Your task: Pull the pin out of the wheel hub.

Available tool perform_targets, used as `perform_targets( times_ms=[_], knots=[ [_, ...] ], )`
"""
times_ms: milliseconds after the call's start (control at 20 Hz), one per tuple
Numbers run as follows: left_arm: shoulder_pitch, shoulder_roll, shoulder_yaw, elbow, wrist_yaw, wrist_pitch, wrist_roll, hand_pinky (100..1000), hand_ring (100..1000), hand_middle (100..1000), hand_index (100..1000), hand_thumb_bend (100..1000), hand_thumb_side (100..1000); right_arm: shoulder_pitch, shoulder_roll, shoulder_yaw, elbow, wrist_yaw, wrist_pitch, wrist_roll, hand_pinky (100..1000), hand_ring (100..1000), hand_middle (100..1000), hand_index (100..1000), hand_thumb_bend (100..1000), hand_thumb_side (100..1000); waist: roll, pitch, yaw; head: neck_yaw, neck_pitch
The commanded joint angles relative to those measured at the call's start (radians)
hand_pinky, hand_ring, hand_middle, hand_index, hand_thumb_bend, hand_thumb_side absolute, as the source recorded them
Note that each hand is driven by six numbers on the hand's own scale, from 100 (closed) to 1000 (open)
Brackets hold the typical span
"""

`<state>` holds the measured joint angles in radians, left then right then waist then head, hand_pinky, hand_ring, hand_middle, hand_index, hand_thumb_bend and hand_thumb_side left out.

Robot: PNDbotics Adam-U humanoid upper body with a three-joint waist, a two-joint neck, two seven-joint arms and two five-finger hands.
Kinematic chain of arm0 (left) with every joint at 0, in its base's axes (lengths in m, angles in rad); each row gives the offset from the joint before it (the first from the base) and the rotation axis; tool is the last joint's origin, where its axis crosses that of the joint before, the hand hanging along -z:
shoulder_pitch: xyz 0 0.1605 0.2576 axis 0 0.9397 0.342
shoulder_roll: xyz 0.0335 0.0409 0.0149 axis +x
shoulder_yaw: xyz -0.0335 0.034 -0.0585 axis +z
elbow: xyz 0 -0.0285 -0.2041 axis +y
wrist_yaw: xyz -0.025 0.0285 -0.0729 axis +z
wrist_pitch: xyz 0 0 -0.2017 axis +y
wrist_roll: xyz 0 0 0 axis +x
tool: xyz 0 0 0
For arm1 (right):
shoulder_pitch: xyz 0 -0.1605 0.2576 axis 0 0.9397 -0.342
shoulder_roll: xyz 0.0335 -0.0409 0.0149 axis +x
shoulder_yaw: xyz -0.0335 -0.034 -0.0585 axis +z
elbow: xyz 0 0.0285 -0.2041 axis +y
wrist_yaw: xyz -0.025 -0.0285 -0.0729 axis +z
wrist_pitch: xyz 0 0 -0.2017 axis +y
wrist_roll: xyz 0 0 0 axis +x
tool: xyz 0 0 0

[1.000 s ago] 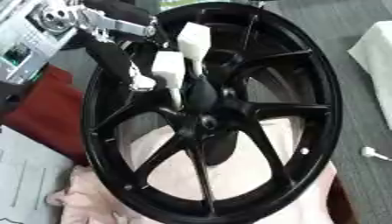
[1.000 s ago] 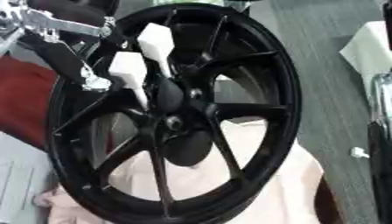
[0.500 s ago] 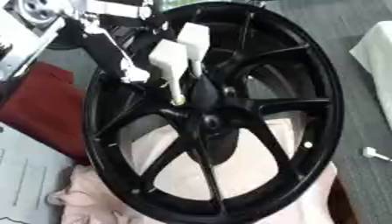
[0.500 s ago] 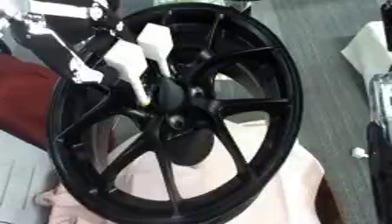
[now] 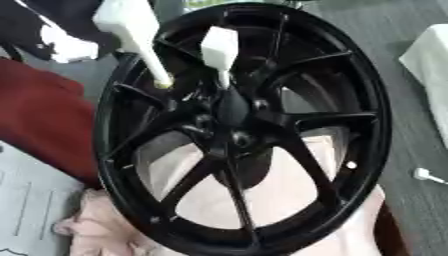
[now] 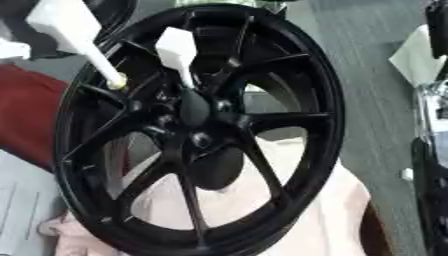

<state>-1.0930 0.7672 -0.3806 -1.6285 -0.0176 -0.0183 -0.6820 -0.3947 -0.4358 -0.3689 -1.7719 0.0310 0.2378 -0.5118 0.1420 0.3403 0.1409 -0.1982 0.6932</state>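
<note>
Black wheel hub fills the frame; one white pin stands at its centre, another upper left. Left hand's fingers: cannot tell.

Both head cameras looked steeply down, close upon the black wheel; the right eye view sat slightly rightward, sharing nearly everything.

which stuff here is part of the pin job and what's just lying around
Part of the job:
- black wheel
- white pin still in the hub
- white pin lifted clear, upper left

Just lying about:
- pink cloth
- red cloth
- small white piece, right
</note>
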Motion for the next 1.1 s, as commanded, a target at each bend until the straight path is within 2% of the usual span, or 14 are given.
perform_targets(
  times_ms=[50, 250, 450, 550, 650, 850, 900, 1100],
  knots=[
    [0.083, 0.144, 0.131, -0.061, 0.078, 0.005, 0.085, 537, 438, 203, 437, 100, 246, -0.012, -0.028, -0.011, -0.021, -0.005, 0.000, -0.010, 870, 1000, 807, 844, 100, 570, 0.009, -0.022, 0.004, -0.012, -0.008],
    [0.310, 0.242, 0.299, -0.054, 0.100, -0.005, 0.271, 551, 431, 193, 436, 100, 244, -0.014, -0.027, -0.021, -0.024, -0.008, 0.000, -0.022, 871, 1000, 803, 845, 100, 571, 0.005, -0.016, 0.011, -0.025, -0.013],
    [0.489, 0.259, 0.419, 0.015, 0.107, -0.008, 0.388, 552, 430, 191, 437, 100, 247, -0.013, -0.025, -0.027, -0.026, -0.012, 0.000, -0.031, 871, 1000, 801, 846, 100, 570, -0.003, -0.011, 0.017, -0.039, -0.023],
    [0.550, 0.244, 0.467, 0.034, 0.061, -0.025, 0.443, 563, 439, 198, 440, 100, 248, -0.012, -0.025, -0.030, -0.026, -0.013, 0.000, -0.034, 872, 1000, 802, 846, 100, 570, -0.007, -0.011, 0.020, -0.044, -0.029],
    [0.600, 0.217, 0.497, 0.044, 0.013, -0.042, 0.484, 562, 438, 199, 441, 100, 248, -0.012, -0.024, -0.030, -0.026, -0.015, 0.000, -0.035, 872, 1000, 802, 846, 100, 569, -0.012, -0.010, 0.023, -0.048, -0.037],
    [0.671, 0.161, 0.520, 0.071, -0.047, -0.044, 0.493, 578, 459, 248, 485, 100, 246, -0.013, -0.022, -0.031, -0.026, -0.016, -0.001, -0.036, 872, 1000, 802, 847, 100, 569, -0.018, -0.011, 0.026, -0.047, -0.050],
    [0.680, 0.146, 0.524, 0.077, -0.060, -0.044, 0.489, 585, 466, 274, 512, 100, 246, -0.014, -0.021, -0.031, -0.026, -0.017, -0.001, -0.037, 872, 1000, 802, 847, 100, 569, -0.019, -0.011, 0.026, -0.046, -0.052],
    [0.691, 0.122, 0.532, 0.090, -0.076, -0.041, 0.468, 585, 466, 274, 512, 100, 246, -0.015, -0.019, -0.031, -0.025, -0.018, -0.001, -0.037, 872, 1000, 802, 847, 100, 569, -0.021, -0.011, 0.025, -0.045, -0.056]
  ],
)
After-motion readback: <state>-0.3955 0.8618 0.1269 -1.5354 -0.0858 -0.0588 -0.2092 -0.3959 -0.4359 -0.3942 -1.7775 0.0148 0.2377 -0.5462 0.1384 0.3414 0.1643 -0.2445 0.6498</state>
